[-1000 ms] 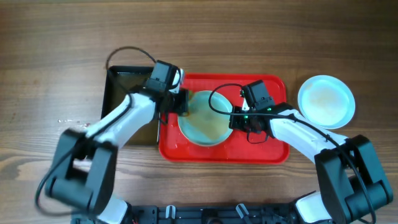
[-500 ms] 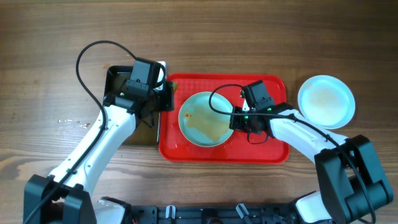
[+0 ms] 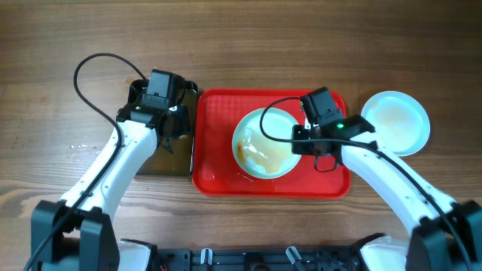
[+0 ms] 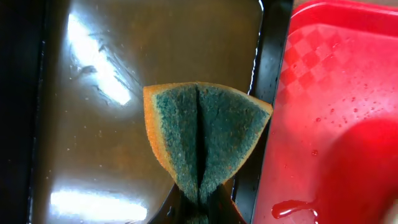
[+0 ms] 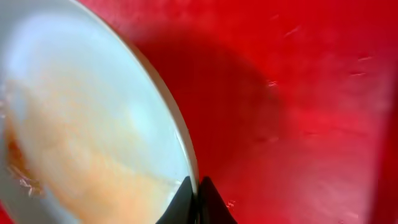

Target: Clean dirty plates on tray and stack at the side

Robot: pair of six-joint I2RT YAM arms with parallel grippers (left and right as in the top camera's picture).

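A white plate (image 3: 265, 143) with orange-brown smears is held over the red tray (image 3: 218, 169). My right gripper (image 3: 303, 135) is shut on its right rim; in the right wrist view the fingers pinch the rim (image 5: 198, 198) and the plate (image 5: 81, 124) is tilted off the tray (image 5: 298, 112). My left gripper (image 3: 172, 124) is shut on a folded green and orange sponge (image 4: 205, 134) over the black tray (image 4: 112, 112). Another white plate (image 3: 395, 123) lies on the table right of the red tray, with a faint smear.
The black tray (image 3: 154, 158) holds brown liquid and stands against the red tray's left edge. Drops of water lie on the red tray (image 4: 292, 208). A black cable loops behind each arm.
My left gripper has moved left off the red tray with the sponge to the black tray. My right gripper has shifted the plate to the right and lifted its edge.
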